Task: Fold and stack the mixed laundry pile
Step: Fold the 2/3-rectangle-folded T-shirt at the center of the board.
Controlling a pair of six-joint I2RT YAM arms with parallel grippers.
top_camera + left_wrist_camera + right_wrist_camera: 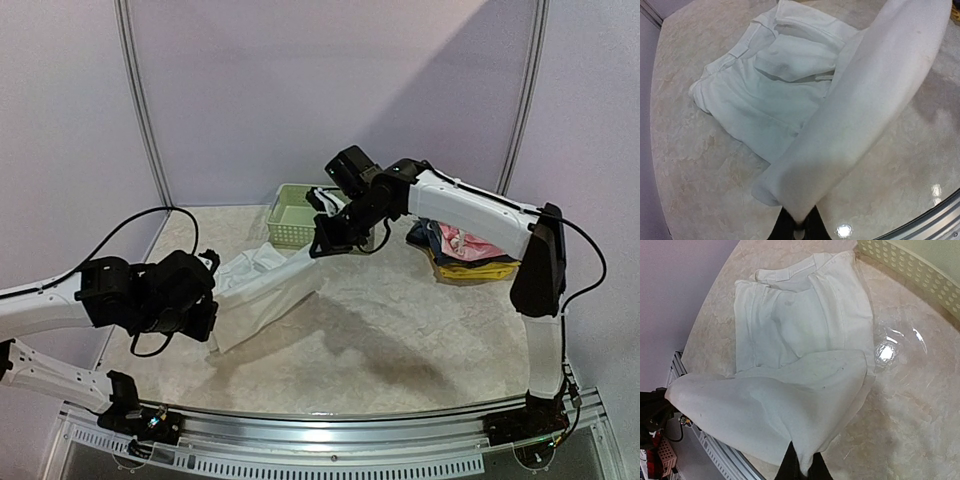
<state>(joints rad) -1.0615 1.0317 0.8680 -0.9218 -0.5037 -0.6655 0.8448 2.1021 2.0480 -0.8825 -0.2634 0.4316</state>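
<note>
The white garment, a shirt, hangs stretched above the table between both grippers. My left gripper is shut on its lower near end, and in the left wrist view the cloth runs up out of the closed jaws. My right gripper is shut on the far end near the basket; in its wrist view the fabric pinches into the jaws. The collar part still rests on the tabletop. A pink cloth lies on the folded stack at right.
A pale green lattice basket stands at the back, just behind the right gripper, its wall close in the right wrist view. Folded dark blue and yellow clothes sit at the right. The metal rail marks the table's near edge.
</note>
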